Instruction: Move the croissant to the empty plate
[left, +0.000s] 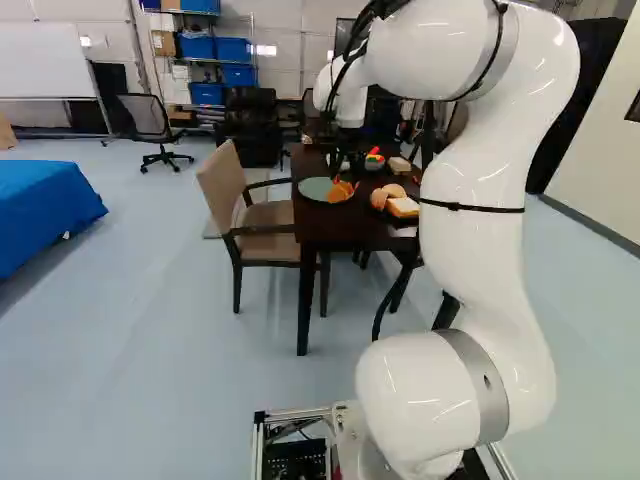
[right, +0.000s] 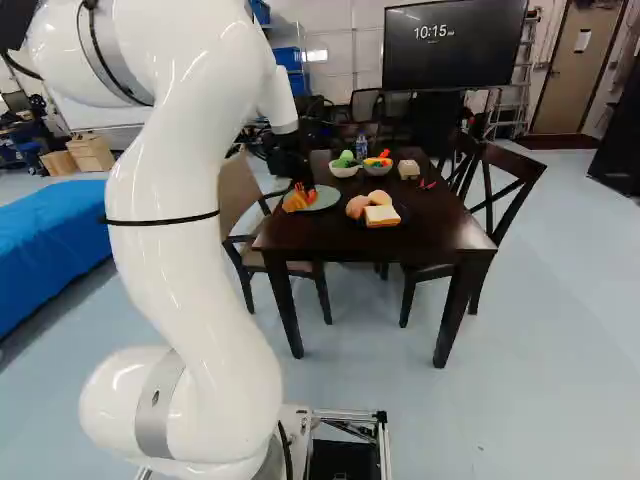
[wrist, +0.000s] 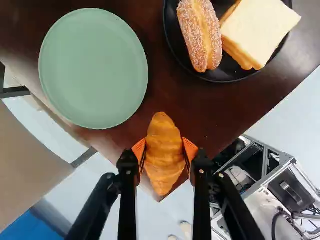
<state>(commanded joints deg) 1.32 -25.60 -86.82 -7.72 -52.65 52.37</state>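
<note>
With my tool (right: 302, 191) I pinch the croissant (wrist: 162, 155) from both sides. In the wrist view it shows near the green plate (wrist: 93, 68), which is empty, and across the worktop's (wrist: 200, 112) edge; the black plate (wrist: 222, 77) bears a sugared bun (wrist: 195, 37) and bread (wrist: 262, 30).

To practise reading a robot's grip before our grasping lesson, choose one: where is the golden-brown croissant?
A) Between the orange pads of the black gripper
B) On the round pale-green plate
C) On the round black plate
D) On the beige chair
A: the wrist view shows the croissant held between both orange pads of the gripper, while the pale-green plate is bare.
</note>
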